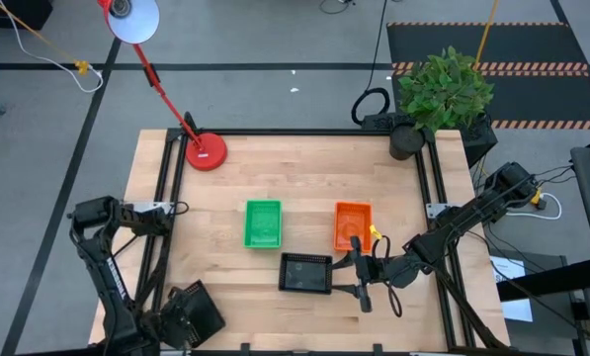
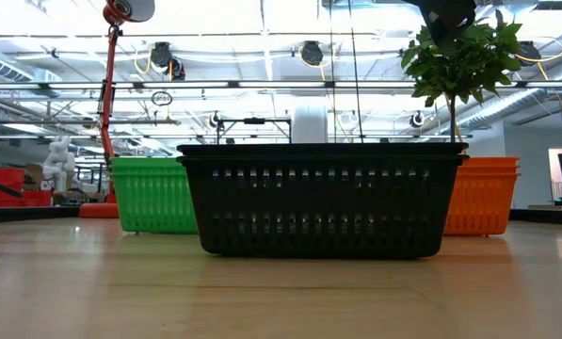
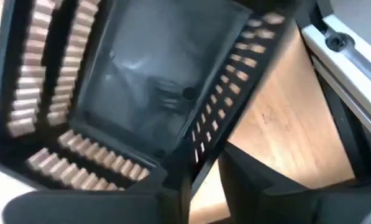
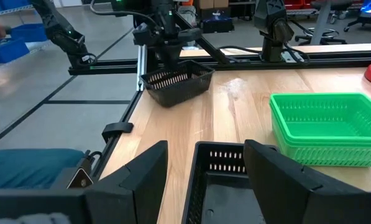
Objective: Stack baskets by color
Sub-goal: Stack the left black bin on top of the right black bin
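Left pincer (image 4: 168, 62): closed on the rim of one loose black basket (image 4: 176, 81), held tilted over the bench (image 1: 304, 178) corner. Right pincer (image 4: 204, 167): half open, above the black pile (image 1: 304, 272); one orange pile (image 1: 352, 225) beside it, one green pile (image 1: 263, 222) beyond. Likely risk: the thin rim grip lets the tilted basket slip or seat crooked, or it meets the right pincer parked above the pile.
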{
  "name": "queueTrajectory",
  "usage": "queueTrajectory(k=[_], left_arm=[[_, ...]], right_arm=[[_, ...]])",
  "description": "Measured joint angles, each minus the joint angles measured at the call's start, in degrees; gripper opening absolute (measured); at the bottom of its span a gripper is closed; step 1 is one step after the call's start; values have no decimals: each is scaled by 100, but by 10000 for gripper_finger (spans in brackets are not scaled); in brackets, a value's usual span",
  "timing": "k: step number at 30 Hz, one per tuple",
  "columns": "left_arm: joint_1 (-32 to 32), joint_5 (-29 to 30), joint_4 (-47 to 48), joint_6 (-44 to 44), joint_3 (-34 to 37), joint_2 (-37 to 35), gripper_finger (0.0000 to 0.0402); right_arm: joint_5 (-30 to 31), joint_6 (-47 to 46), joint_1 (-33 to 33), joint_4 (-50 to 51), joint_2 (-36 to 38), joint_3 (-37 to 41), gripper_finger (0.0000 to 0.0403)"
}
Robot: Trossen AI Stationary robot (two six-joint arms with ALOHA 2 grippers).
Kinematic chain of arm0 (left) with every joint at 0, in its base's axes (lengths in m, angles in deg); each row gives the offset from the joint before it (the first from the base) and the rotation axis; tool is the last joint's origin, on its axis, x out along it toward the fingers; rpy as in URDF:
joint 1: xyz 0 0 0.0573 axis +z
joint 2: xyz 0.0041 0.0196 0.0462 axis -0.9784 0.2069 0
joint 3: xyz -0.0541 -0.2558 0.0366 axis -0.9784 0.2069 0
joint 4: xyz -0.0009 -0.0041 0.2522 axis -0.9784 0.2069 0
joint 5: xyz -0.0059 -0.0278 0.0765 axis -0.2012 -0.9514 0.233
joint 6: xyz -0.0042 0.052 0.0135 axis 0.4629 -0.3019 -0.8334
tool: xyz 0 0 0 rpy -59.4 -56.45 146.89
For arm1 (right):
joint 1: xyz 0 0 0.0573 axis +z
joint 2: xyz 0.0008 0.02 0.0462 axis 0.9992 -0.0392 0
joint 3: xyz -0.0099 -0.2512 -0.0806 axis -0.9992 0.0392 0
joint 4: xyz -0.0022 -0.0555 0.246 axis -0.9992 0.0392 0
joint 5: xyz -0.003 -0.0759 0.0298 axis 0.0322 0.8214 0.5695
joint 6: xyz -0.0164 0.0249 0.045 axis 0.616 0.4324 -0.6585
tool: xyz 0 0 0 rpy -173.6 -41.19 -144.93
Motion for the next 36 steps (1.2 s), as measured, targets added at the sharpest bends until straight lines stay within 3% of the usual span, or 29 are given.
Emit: queueTrajectory(k=[5,13,16,24,30,36], left_arm=[[51,434,11,10,0,-2,15],[538,521,118,149,-309,-2,19],[826,617,352,66,-647,-2,8],[1613,1607,868,-338,-1612,-9,8],[2296,1947,861,-673,-2018,-9,18],[3025,1953,1013,-1906,-2237,-9,7]], right_arm=[[0,-2,0,0,0,0,205],[46,-121,136,5,0,0,205],[439,-136,232,13,0,0,205],[1083,-506,414,43,-4,-101,205],[1603,-349,652,403,-356,-767,205],[1685,-141,720,1450,-978,-1860,205]])
